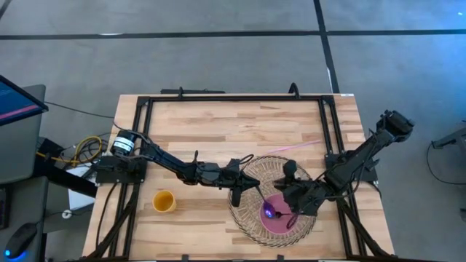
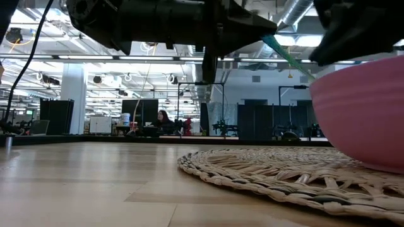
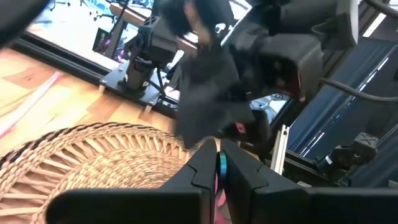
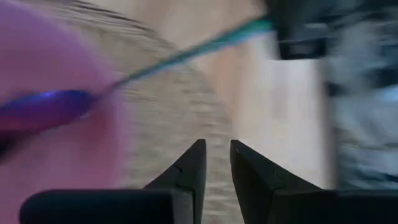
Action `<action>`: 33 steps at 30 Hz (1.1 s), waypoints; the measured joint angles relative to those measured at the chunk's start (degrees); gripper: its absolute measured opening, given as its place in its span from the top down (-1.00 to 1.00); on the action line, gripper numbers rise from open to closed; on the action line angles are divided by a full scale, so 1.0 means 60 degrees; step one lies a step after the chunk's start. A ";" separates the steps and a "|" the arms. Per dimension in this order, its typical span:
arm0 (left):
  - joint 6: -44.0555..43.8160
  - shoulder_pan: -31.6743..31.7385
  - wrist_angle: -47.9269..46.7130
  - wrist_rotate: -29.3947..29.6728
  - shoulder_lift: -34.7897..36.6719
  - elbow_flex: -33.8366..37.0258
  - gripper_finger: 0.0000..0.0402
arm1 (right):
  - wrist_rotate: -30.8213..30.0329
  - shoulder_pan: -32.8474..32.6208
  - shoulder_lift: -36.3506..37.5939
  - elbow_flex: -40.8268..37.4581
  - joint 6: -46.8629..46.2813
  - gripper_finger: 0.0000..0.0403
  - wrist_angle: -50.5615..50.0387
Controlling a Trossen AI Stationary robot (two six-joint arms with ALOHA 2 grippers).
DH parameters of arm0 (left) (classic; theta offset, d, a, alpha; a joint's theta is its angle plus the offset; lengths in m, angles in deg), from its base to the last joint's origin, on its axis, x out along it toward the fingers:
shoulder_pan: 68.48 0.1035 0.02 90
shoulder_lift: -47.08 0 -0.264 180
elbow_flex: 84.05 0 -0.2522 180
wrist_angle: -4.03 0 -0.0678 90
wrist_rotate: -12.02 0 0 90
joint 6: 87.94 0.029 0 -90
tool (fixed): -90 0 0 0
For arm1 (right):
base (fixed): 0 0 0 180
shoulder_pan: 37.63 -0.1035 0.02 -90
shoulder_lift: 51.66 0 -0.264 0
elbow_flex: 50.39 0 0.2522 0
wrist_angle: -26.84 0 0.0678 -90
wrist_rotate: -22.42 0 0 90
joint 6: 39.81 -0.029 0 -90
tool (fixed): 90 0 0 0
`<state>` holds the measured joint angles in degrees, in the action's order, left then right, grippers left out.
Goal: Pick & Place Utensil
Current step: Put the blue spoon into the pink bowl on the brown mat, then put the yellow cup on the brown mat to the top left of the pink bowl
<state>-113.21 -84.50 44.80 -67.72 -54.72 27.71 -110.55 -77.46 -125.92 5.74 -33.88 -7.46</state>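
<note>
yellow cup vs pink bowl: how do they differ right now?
The small yellow cup stands on bare wood, alone; the wider pink bowl sits on the round woven wicker mat. The cup looks empty; the bowl holds an iridescent spoon's head. Both upright.

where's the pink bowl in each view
High view: bowl right of centre, on the mat.
Low view: right edge, on the mat.
Left wrist view: hidden behind the fingers; cannot tell.
Right wrist view: blurred pink mass on the left.
Shared landmark: the mat.
</note>
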 joint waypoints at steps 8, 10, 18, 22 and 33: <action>0.0418 0.0051 -0.0002 -0.0007 0.0000 0.0000 0.88 | 0.2301 0.0019 0.0000 0.0000 -0.0254 0.75 0.0011; 0.0418 0.0065 0.0001 -0.0004 0.0000 0.0000 0.84 | 0.2775 0.0028 0.0000 0.0000 -0.0254 0.82 0.0011; 0.0422 0.0129 -0.0002 -0.0011 0.0000 0.0000 0.80 | 0.3510 0.0042 0.0000 0.0000 -0.0254 0.96 0.0004; 0.0422 0.0183 -0.0004 -0.0017 0.0000 0.0000 0.79 | 0.3601 0.0042 0.0000 0.0000 -0.0254 0.99 0.0004; 0.0975 0.0192 -0.0013 -0.0041 0.0034 0.0000 0.80 | 0.3685 0.0071 0.0000 0.0000 -0.0251 1.00 0.0007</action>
<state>-107.36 -83.35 44.72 -67.96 -54.51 27.71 -88.44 -77.04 -125.92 5.74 -35.38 -7.41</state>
